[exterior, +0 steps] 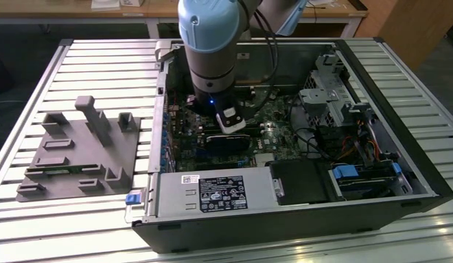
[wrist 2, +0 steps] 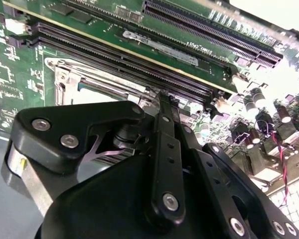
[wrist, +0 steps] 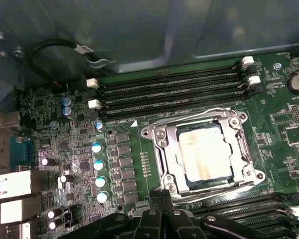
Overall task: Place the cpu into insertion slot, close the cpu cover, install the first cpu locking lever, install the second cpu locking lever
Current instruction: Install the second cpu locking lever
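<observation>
In the first wrist view the cpu (wrist: 203, 152), with a dull, stained silver top, lies flat in the insertion slot (wrist: 157, 133) on the green board. The cpu cover (wrist: 172, 149), a silvery frame, lies down around it. Thin wire levers run along the socket's edges (wrist: 189, 116). My gripper (wrist: 162, 195) is shut with its black fingers pressed together and nothing visible between them; its tips sit just beside the socket's edge. In the second wrist view the gripper (wrist 2: 162, 97) stands over the socket's rim (wrist 2: 65, 74). The exterior view shows the gripper (exterior: 232, 127) deep inside the open computer case (exterior: 424, 181).
Long black memory slots (wrist: 169, 92) flank the socket on two sides. Capacitors (wrist: 97, 164) and a looped black cable (wrist: 55, 50) are nearby. In the case are a power supply (exterior: 211, 193) and a drive cage (exterior: 329, 93). A grey fixture (exterior: 80, 148) sits on the slatted table.
</observation>
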